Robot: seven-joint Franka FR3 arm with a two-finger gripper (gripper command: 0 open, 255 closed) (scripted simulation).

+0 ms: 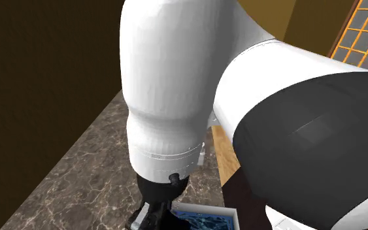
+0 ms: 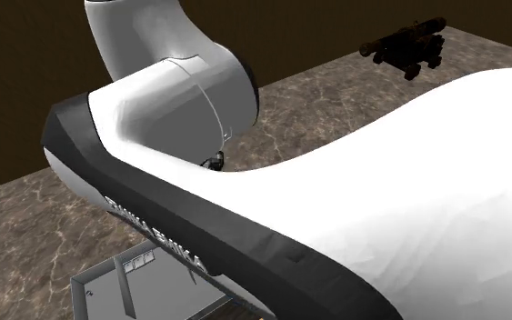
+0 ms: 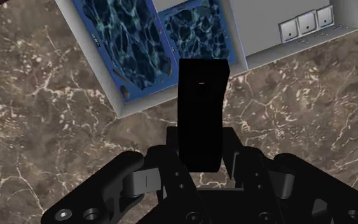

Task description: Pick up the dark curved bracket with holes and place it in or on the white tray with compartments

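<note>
Bracket (image 3: 201,95), one, black, pinched between gripper (image 3: 201,162) fingers. Tray (image 3: 260,44), one: two blue compartments (image 3: 130,38) in wrist view, grey walls (image 2: 79,295) in second exterior view.

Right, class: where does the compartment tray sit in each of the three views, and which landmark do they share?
Shoulder view: tray at the bottom edge, near the middle.
Second exterior view: tray in the lower left corner, partly under the arm.
Wrist view: tray beyond the dark bracket clasped in the pincer.
Shared landmark: the brown marbled counter.
</note>
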